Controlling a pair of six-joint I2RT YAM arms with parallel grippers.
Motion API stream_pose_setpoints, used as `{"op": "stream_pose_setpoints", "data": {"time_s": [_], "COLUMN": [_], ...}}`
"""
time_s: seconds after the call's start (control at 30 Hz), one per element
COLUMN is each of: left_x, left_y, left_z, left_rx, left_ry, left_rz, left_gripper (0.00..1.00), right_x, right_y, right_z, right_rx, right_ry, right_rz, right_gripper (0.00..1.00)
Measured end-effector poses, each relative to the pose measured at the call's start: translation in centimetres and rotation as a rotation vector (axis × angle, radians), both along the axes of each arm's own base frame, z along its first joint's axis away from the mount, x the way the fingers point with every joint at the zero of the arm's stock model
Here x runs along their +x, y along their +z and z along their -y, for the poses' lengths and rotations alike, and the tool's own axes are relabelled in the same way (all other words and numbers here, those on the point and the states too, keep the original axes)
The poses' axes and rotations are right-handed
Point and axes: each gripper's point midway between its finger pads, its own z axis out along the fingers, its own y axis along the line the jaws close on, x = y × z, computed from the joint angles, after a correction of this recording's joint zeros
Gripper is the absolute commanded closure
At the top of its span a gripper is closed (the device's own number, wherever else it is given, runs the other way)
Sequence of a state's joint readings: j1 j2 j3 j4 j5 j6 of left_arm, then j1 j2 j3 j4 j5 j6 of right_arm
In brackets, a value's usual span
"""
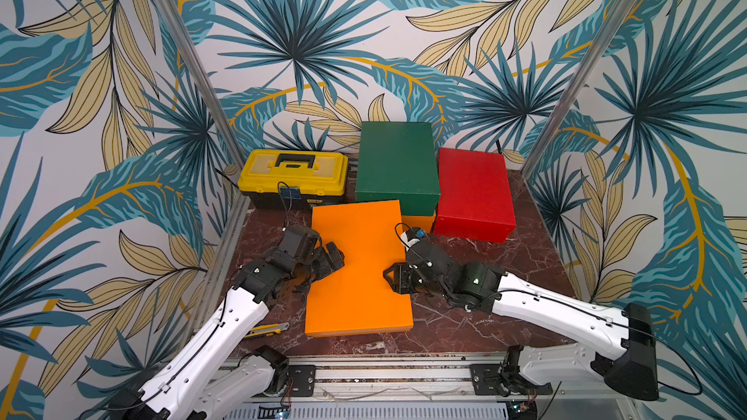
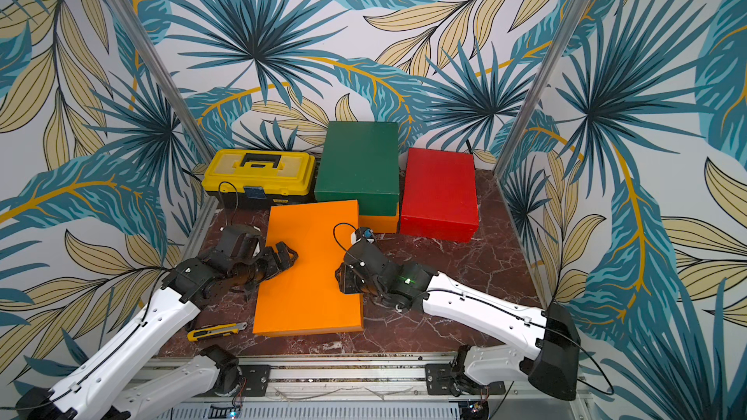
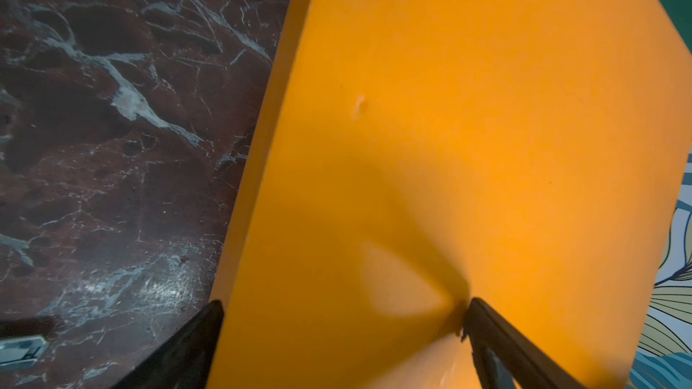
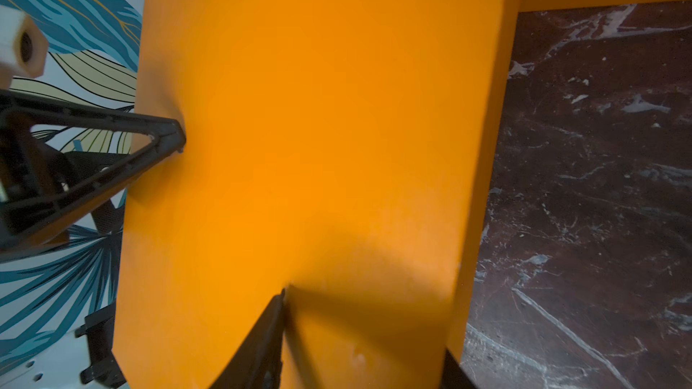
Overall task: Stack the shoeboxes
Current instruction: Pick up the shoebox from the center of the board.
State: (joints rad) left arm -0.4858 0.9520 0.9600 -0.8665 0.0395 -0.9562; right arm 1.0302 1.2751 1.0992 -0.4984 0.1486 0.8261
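On the near side of the left pincer (image 1: 329,262), closest to me, a yellow utility knife (image 1: 264,330) lies on the dark red marbled worktop (image 1: 485,276).

Between the left pincer and the right pincer (image 1: 394,278) is the near orange shoebox (image 1: 359,268), lid up and level. Its long axis runs straight away from me, with one short end toward me and the other toward the back wall. The left pincer is spread wide astride one long edge. One fingertip (image 3: 475,312) touches the lid and the other is beside the side wall. The right pincer straddles the opposite long edge at a middling spread, and I cannot tell whether it has clamped. I also cannot tell whether the box is off the worktop.

Beyond the right pincer, the green shoebox (image 1: 396,163) rests on a second orange shoebox (image 1: 418,223), of which only a front strip shows. Its long axis also runs away from me. Just outward of that pair, the red shoebox (image 1: 473,191) stands alone on the worktop, heading the same way. Beyond the left pincer is a yellow-and-black toolbox (image 1: 293,175).

I judge that one box is stacked, and the near orange and red ones have yet to go on.
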Motion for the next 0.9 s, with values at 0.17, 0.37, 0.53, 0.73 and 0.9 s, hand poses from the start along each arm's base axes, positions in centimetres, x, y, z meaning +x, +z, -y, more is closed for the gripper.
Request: {"op": "stream_pose_setpoints", "data": {"time_s": [0.17,0.37,0.53,0.73,0.9], "left_x": [0.1,0.3,0.8,2.4,3.7], "left_y": [2.2,4.5,7.2,11.1,13.7], "left_z": [0.0,-0.2,0.0,1.1,1.9], "left_rx": [-0.001,0.011,0.015,0.009,0.007], "left_ry": [0.002,0.002,-0.007,-0.038,-0.063], "left_rz": [0.042,0.086,0.135,0.216,0.273], "left_gripper": [0.02,0.02,0.02,0.02,0.02], "right_x": [0.1,0.3,0.7,1.6,2.3], "right_y": [2.1,4.4,7.1,10.8,13.2], "right_z": [0.0,-0.1,0.2,1.3,2.1], "right_rx": [0.012,0.015,0.009,-0.01,-0.025], "right_ry": [0.007,0.016,0.018,-0.006,-0.025], "right_rz": [0.043,0.088,0.15,0.26,0.337], "right_gripper": [0.56,0.57,0.56,0.57,0.57]}}
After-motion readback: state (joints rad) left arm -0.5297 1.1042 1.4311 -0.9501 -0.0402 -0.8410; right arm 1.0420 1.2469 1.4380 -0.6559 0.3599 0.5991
